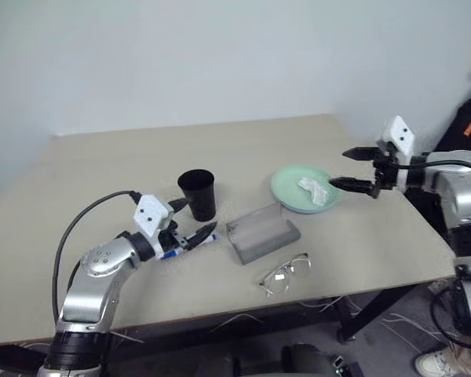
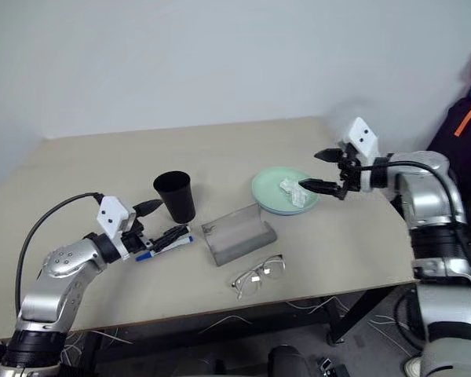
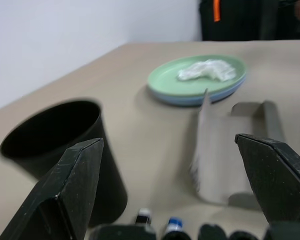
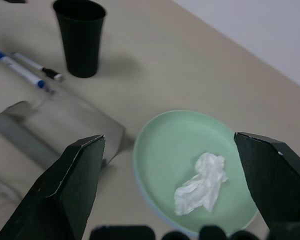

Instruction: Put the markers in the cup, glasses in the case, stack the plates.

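On the beige desk the black cup stands upright near the middle, with the two markers lying side by side just beside it, toward the robot's left; one has a blue cap, the other a black cap. Left claw hangs low over the markers, fingers apart, gripping nothing. Beside the cup on the other side sits the grey case, lid raised, nothing visible inside. Wire-framed glasses lie on the desk near the front edge, just in front of the case and apart from it. Farther back and to the robot's right, the mint green plate rests on top of the light blue plate, whose rim shows underneath. Crumpled white tissue lies on the green plate. Right claw hovers above the plates' right edge, fingers spread wide, empty.
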